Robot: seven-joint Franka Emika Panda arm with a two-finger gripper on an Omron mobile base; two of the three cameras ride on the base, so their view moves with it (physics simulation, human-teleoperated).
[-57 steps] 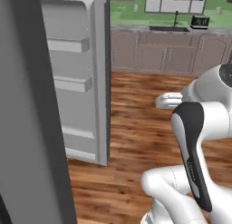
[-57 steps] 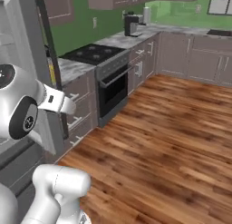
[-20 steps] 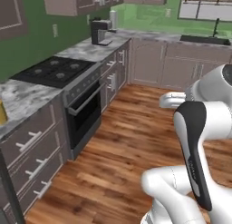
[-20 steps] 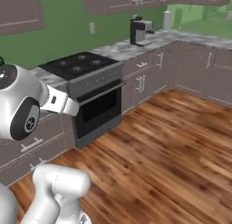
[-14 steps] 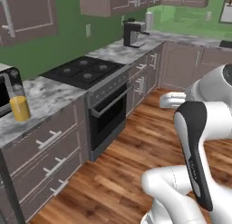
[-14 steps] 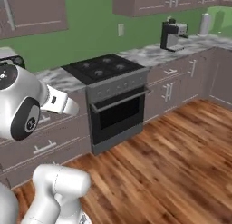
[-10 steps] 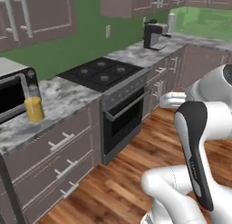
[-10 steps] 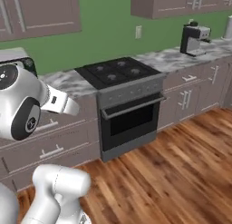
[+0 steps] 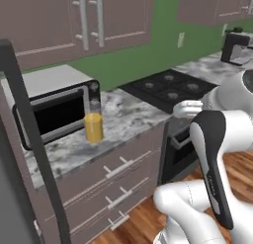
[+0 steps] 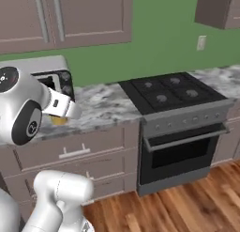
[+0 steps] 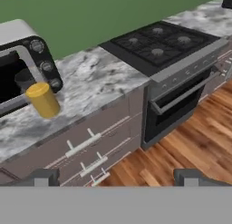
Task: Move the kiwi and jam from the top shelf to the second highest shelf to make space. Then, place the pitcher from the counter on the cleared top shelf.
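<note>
A yellow pitcher stands on the worktop just before the toaster oven. The claw is spread wide, holding nothing.

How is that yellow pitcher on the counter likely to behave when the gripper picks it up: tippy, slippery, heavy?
The pitcher looks smooth and rounded, so it may slip or twist in a loose pinch. It stands upright and narrow on the counter, so a sideways nudge could probably tip it. It seems small beside the toaster oven, likely light.

no legible text, labels or brands anywhere, knob markings too blurred to read
</note>
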